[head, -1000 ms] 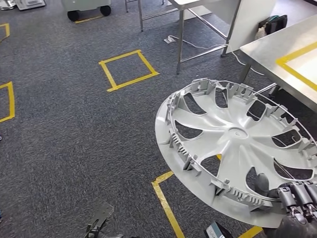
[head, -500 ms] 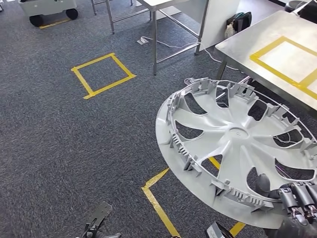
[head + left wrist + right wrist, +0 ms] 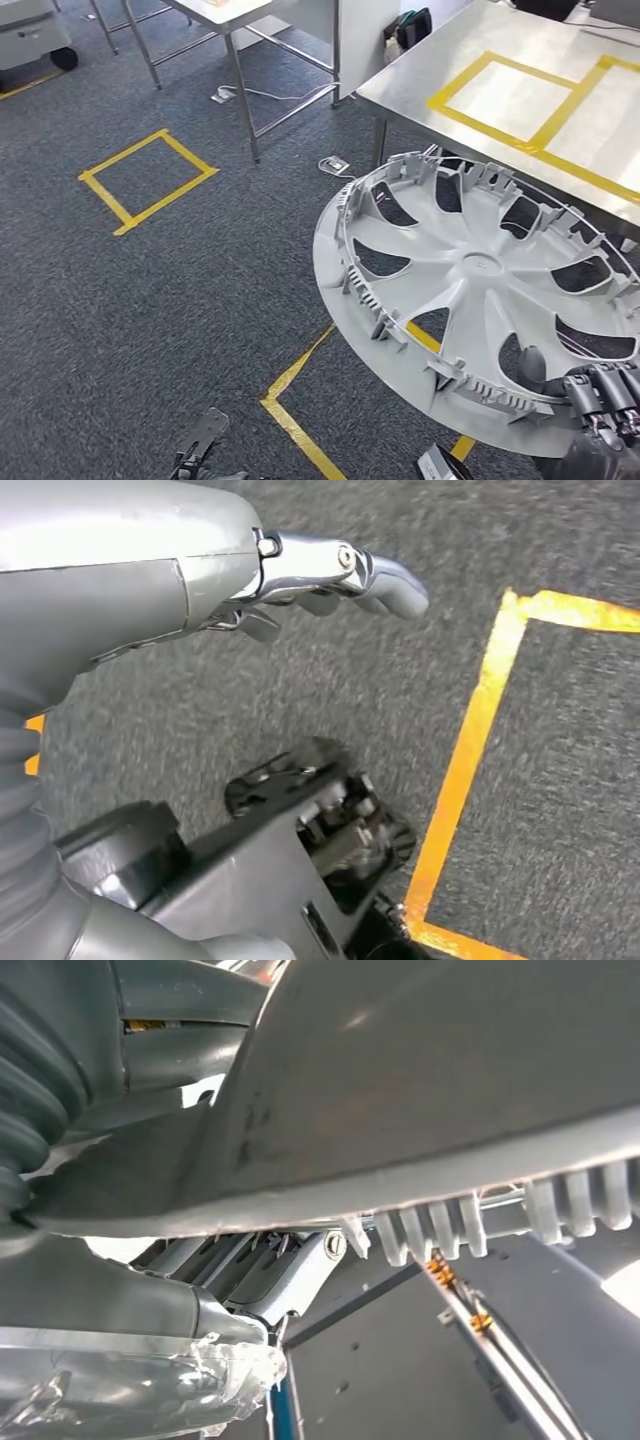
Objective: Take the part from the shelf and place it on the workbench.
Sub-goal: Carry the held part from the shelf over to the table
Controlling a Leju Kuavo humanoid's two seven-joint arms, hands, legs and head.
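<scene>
Right robot hand (image 3: 600,405): dark fingers curled over the near rim of the large silver-grey plastic wheel cover (image 3: 475,290), thumb tucked through a spoke opening. Cover is carried inner face up, tilted, off the floor and just short of the worktop edge.

Handling judgement: light, thin moulded plastic; stiff enough to hold shape but likely to flex and swing when gripped at one rim point. Clip tabs around the ring look breakable. Smooth face probably slippery; the ribbed inner rim is the better purchase.

Left robot hand (image 3: 332,575): fingers stretched out, holding nothing, hanging over the carpet.

Beyond the cover: brushed steel worktop (image 3: 423,70) with yellow tape rectangles (image 3: 521,100), flat and bare there. Left of the cover, dark grey carpet (image 3: 113,300) with a yellow tape square (image 3: 147,180); further off, metal table legs (image 3: 241,95).
</scene>
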